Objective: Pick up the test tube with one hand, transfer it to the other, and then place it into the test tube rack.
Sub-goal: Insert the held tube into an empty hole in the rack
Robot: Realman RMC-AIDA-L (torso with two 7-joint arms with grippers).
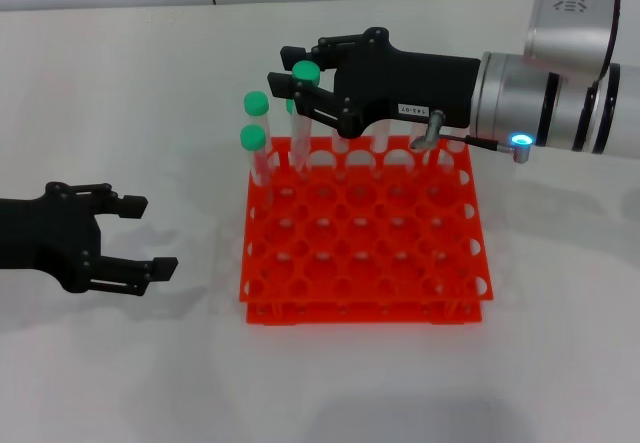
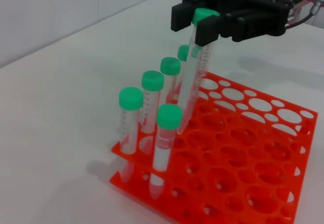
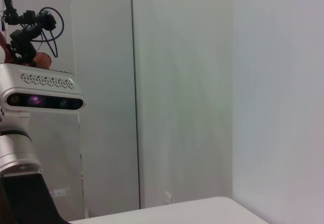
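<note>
The test tube (image 1: 301, 123), clear with a green cap, hangs slightly tilted over the back left of the orange-red test tube rack (image 1: 360, 312). My right gripper (image 1: 300, 83), the labelled one on the arm with the blue light, is shut on it just below the cap. In the left wrist view the same tube (image 2: 195, 72) slants down from the right gripper (image 2: 202, 24), and its lower end reaches the rack's (image 2: 217, 107) top tier at a hole. My left gripper (image 1: 150, 235) is held open and empty above the table, left of the rack.
Several other green-capped tubes (image 1: 255, 143) stand upright in the rack's left holes, close beside the held one, as the left wrist view's row (image 2: 152, 97) shows. The right wrist view shows pale walls, the table's edge and my left arm with its wrist camera.
</note>
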